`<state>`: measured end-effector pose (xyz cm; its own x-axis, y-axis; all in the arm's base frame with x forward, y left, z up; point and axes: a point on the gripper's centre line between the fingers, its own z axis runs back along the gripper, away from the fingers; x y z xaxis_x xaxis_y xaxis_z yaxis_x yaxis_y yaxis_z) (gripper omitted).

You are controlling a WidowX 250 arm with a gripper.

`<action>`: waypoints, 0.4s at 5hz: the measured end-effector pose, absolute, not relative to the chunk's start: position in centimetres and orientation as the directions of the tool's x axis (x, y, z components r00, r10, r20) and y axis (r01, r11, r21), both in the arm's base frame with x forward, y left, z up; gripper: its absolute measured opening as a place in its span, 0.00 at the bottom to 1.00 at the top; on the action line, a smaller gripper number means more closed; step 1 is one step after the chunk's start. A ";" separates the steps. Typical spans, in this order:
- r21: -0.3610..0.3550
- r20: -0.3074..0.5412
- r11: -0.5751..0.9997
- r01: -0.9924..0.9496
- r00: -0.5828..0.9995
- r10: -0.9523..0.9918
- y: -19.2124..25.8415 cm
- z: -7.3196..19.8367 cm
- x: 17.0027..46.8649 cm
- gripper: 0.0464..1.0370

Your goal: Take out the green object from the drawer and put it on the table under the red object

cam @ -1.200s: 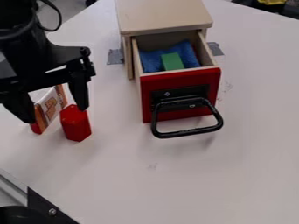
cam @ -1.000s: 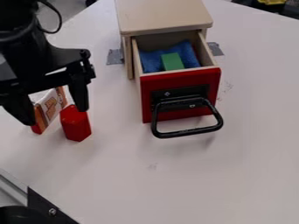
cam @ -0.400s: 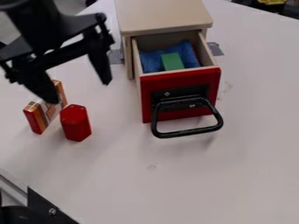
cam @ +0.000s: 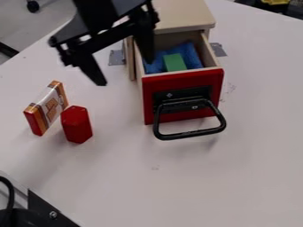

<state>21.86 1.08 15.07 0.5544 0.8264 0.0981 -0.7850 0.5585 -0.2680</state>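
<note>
- Green block [cam: 174, 62] sits in the pulled-out drawer [cam: 183, 80], on blue cloth [cam: 190, 54].
- Open end effector [cam: 125, 72] hangs near the drawer, fingers spread apart.
- Red block [cam: 77, 126] stands on the surface [cam: 237, 177], just beside the orange-and-white packet [cam: 48, 106].

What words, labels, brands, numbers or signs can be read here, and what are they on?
There is no text that I can read.
Orange-and-white box: printed markings on its broad face, too small to read.
Red drawer front: no lettering that I can make out.
Red six-sided block: no lettering that I can make out.
</note>
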 end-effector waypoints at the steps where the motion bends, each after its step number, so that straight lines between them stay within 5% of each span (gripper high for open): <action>1: -0.244 0.088 0.542 -0.804 0.538 0.838 0.2 13.4 24.3 0.96; 2: -0.214 0.088 0.531 -0.820 0.525 0.847 -0.2 11.7 27.3 0.96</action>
<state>27.31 -0.23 11.70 0.5249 0.8466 0.0881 -0.8201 0.5308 -0.2138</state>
